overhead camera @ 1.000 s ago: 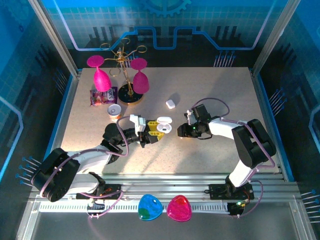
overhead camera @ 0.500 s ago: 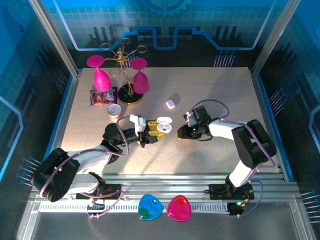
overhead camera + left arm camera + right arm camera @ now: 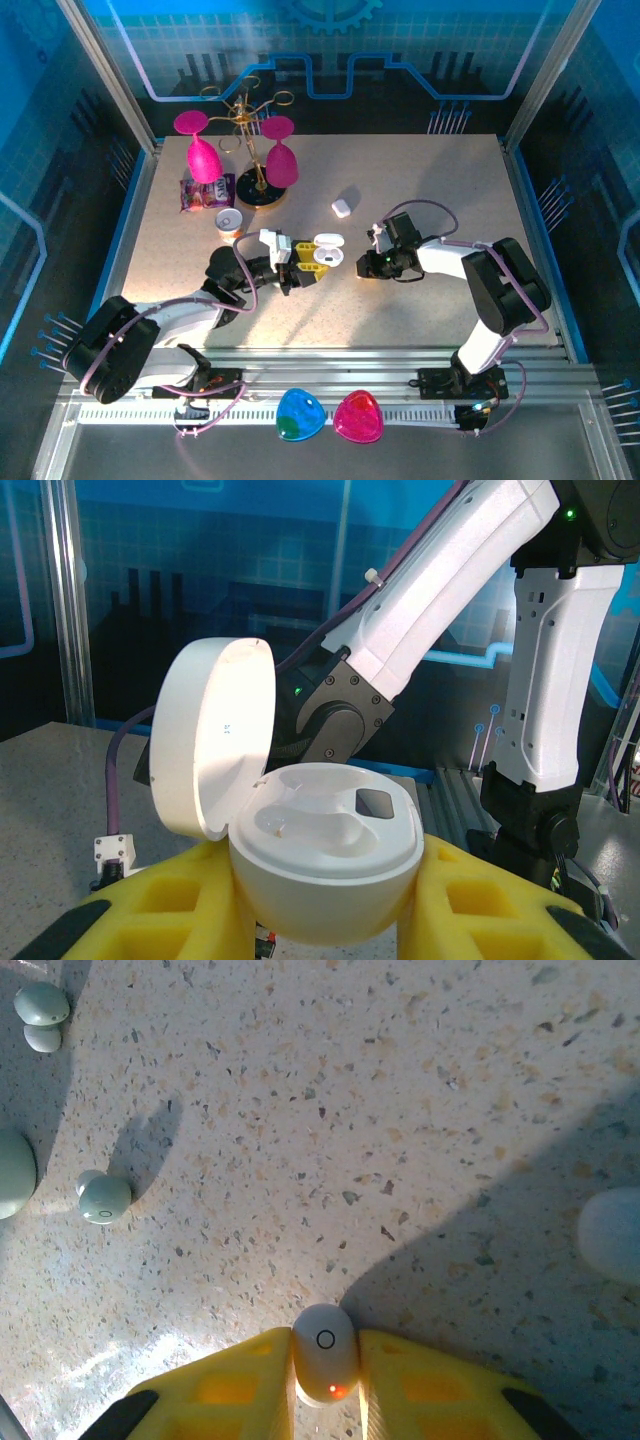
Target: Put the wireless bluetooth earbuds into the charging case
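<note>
Speckled tabletop (image 3: 420, 1110): right gripper (image 3: 325, 1348) pinches tiny white plastic earbud (image 3: 325, 1345) sidewise (light, probably slippery) near open white charging case (image 3: 320, 870) clamped in left gripper (image 3: 325, 905).

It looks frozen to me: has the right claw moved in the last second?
Yes: the right gripper has narrowed its jaws, while staying almost in place.

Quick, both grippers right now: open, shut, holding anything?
Left gripper: closed on the open white pebble-shaped plastic charging case.
Right gripper: closed on a tiny white plastic earbud on the table.
</note>
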